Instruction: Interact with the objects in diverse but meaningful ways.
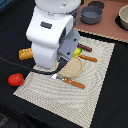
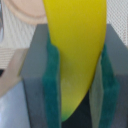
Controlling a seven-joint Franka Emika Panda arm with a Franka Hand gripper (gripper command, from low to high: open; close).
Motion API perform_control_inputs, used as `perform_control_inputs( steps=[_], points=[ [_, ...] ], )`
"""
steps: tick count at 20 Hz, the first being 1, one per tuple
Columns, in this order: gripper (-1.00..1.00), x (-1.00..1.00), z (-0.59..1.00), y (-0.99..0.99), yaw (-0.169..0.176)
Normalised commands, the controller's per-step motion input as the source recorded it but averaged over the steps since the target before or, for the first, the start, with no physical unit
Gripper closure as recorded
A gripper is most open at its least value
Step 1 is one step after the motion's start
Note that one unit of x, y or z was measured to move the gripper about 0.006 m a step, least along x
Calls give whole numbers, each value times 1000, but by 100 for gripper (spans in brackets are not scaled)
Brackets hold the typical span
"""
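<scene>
Jaws clamp the yellow banana (image 2: 75, 55) between green pads (image 2: 54, 80); no writing visible.

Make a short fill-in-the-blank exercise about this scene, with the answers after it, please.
1. The gripper is shut on the ____.
2. The tomato lies on the black table, off the ____.
3. The knife has an ____ handle.
4. The bread lies on the exterior view's ____ side.

Answers: banana; mat; orange; left
</scene>
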Motion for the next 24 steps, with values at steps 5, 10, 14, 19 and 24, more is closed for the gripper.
perform_control_inputs(
  steps=[5, 10, 14, 19, 24],
  points=[
    [100, -716, -233, 437, 145],
    [100, -698, -285, 467, 137],
    [100, -581, -382, 519, 133],
    [100, -581, -460, 493, 134],
    [100, -642, -506, 378, 127]
  ],
)
